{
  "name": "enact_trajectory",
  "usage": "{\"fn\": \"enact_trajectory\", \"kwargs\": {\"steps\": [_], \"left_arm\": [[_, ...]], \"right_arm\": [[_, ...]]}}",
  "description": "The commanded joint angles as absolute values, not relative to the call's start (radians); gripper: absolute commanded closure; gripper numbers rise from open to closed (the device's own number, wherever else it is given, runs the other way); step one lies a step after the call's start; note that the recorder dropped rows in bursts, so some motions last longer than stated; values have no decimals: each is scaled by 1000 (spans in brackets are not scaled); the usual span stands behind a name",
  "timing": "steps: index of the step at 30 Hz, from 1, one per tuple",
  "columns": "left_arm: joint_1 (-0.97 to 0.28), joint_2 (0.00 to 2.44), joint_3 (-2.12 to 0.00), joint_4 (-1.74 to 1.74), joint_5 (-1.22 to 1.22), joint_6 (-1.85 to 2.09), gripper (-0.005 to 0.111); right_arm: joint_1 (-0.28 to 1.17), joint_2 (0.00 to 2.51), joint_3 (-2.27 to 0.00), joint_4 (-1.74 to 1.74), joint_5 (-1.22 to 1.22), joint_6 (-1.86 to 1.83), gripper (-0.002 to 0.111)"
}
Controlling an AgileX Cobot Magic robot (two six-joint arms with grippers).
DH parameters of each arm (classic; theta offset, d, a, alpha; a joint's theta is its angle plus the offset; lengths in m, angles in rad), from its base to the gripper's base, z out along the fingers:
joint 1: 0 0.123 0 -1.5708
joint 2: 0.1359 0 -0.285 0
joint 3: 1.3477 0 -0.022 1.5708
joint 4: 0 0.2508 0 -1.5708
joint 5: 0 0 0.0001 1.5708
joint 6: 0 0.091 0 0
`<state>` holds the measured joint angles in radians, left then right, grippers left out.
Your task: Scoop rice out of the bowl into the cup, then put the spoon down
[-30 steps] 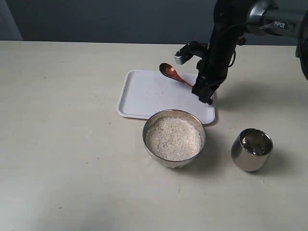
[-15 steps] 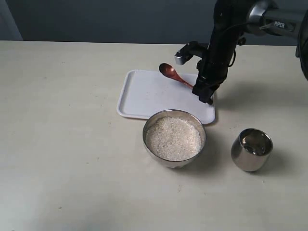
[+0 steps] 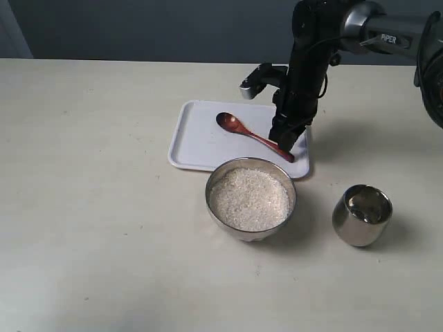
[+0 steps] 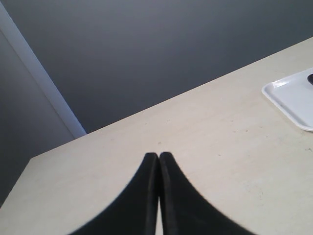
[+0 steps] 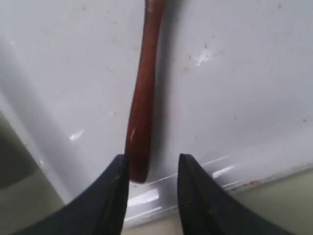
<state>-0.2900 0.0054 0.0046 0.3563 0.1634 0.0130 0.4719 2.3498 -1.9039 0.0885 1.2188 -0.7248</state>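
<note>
Pale table (image 3: pixel 104 242) lies bare and wide to the left and in front, while the white tray (image 3: pixel 201 138), the bowl (image 3: pixel 209 187) of rice (image 3: pixel 249 200) and the cup (image 3: pixel 360 225) sit on the right. The spoon (image 3: pixel 256 138) lies flat and slanted on the tray, its scoop end toward the tray's middle and its handle tip by the tray's edge, just behind the bowl. The right gripper (image 5: pixel 152 166) has its fingers apart on either side of that tip, and the left gripper (image 4: pixel 159 156) is pinched closed over bare table.
</note>
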Motion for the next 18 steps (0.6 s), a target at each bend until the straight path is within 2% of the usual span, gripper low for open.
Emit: {"fn": "enact_trajectory", "kwargs": {"steps": [1, 7, 10, 11, 15, 18], "left_arm": [[-291, 0, 0, 356, 156, 8, 106], [-291, 0, 0, 356, 156, 8, 106], [-291, 0, 0, 356, 156, 8, 106], [-291, 0, 0, 356, 156, 8, 106], [-291, 0, 0, 356, 156, 8, 106], [-291, 0, 0, 356, 156, 8, 106]], "right_arm": [[471, 2344, -1910, 61, 1221, -727, 74], [450, 2264, -1910, -81, 1221, -491, 77], [389, 2202, -1908, 11, 1221, -409, 98], [362, 2177, -1901, 83, 1221, -412, 108], [265, 2037, -1801, 330, 1187, -483, 108], [224, 1880, -1611, 380, 1084, -533, 108]]}}
